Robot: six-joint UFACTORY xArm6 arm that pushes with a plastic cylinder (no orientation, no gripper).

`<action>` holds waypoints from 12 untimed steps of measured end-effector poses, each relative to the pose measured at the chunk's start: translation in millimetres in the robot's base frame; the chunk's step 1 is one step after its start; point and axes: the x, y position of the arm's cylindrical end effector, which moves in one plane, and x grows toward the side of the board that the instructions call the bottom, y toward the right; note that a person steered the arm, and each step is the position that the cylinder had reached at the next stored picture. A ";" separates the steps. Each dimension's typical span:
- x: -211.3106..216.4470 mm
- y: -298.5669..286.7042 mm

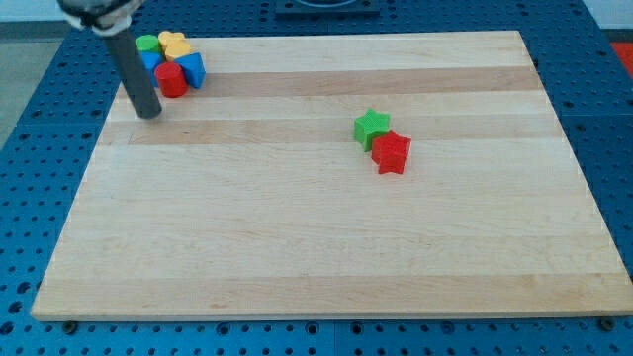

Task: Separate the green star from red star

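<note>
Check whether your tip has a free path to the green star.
Probably yes. My tip sits near the view's top left, beside the cluster of blocks. The green star, touching the red star, lies to the right across bare board.

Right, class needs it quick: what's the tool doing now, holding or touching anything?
My tip: holds nothing, touches no block; it sits at the view's left of the corner cluster, far from the green star and red star.

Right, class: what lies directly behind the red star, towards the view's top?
The green star sits just behind the red star, towards the view's upper left, touching it. Its near edge is covered by the red one. Beyond is bare wooden board.
</note>
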 end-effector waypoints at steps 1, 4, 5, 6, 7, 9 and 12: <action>98.1 75.6; 126.2 378.3; 89.7 393.8; 80.6 379.3; 47.9 351.4; 41.4 281.8; 0.5 258.3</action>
